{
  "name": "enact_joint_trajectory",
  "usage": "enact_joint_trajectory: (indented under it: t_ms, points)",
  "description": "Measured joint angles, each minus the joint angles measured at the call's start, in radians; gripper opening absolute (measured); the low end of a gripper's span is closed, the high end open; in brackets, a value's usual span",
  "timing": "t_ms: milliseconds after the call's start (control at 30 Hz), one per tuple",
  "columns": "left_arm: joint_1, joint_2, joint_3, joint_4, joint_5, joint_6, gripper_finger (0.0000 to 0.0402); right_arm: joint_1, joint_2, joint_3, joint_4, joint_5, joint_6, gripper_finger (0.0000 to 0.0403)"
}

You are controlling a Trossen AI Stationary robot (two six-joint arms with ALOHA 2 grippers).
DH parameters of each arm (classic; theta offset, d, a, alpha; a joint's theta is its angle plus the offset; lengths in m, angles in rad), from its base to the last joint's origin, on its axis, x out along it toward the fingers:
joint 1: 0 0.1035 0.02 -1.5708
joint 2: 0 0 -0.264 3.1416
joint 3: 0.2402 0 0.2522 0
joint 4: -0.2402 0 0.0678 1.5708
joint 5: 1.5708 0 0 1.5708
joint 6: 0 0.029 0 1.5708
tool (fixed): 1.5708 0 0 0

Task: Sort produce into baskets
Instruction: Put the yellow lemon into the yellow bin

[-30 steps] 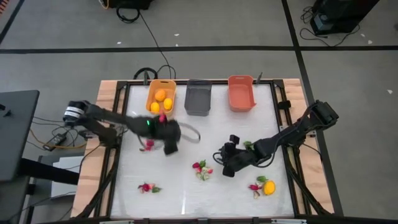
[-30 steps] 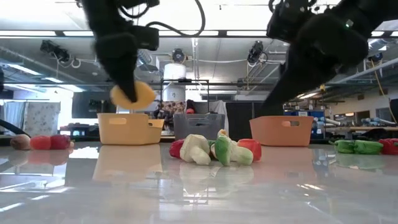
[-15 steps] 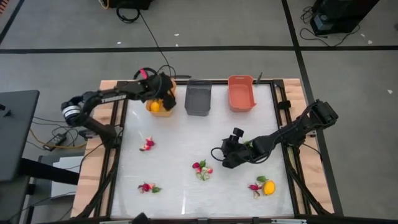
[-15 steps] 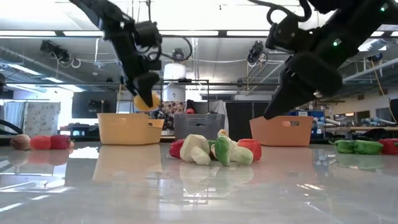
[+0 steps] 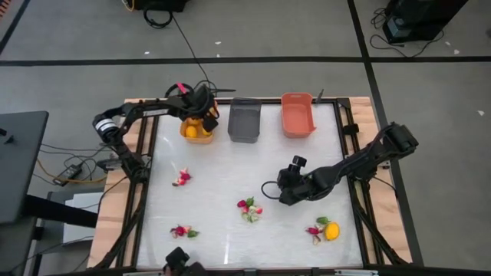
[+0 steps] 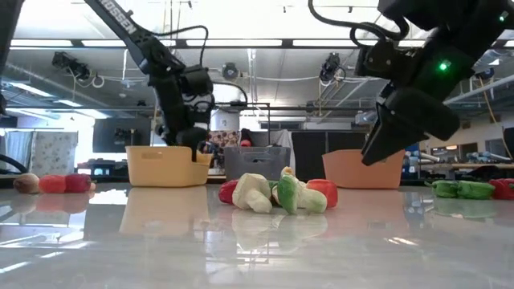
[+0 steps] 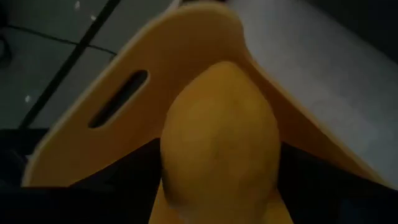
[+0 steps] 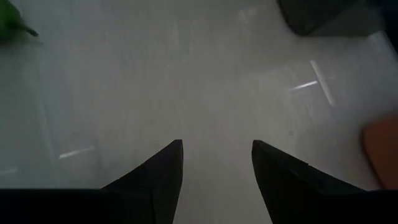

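Seen from overhead, the left gripper point(image 5: 201, 115) sits over the yellow bin point(image 5: 189, 135) at the upper left of the table, next to the grey bin point(image 5: 244, 123) and the coral bin point(image 5: 297, 115). In its wrist view a yellow fruit point(image 7: 219, 140) fills the centre, framed by the bin's rim, right in front of the fingers; whether the fingers hold it or have let go cannot be told. The right gripper point(image 5: 290, 182) hovers right of centre with its fingers apart and nothing between them, over bare tabletop. The nearest loose piece to it is a green one close by; farther off are a red and green cluster point(image 5: 248, 208) down and to the left, and a yellow fruit with red bits point(image 5: 327, 230) at the lower right. Two more small clusters point(image 5: 182, 178) lie on the left side, closer to the left arm. The next pick probably favours the right arm, since the green piece lies just beside it.
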Motion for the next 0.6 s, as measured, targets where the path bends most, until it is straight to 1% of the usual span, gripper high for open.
enact_joint_trajectory:
  t_ms: [133,233,267,333,400,467,600]
  points:
    - [0.003,0.014,0.0,-0.002,-0.01,-0.019,0.031,0.002,-0.054,0.0,-0.001,-0.006,-0.01,0.0204]
    - [0.003,0.008,0.0,-0.016,-0.034,-0.056,0.0317,0.011,-0.114,0.0,-0.023,-0.047,0.016,0.0204]
    - [0.003,0.001,0.0,-0.026,-0.038,-0.061,0.0318,0.015,-0.135,0.0,-0.039,-0.084,0.032,0.0204]
    - [0.003,-0.017,0.014,-0.05,-0.047,-0.066,0.0318,0.017,-0.175,0.0,-0.077,-0.21,0.052,0.0204]
    - [-0.003,-0.036,0.036,-0.058,-0.05,-0.054,0.0316,0.023,-0.213,0.0,-0.119,-0.31,0.096,0.0204]
    - [-0.011,-0.059,0.056,-0.057,-0.051,-0.017,0.0312,0.032,-0.25,0.0,-0.166,-0.37,0.142,0.0204]
    - [-0.025,-0.108,0.078,-0.036,-0.049,0.041,0.0303,0.05,-0.324,0.0,-0.293,-0.455,0.28,0.0204]
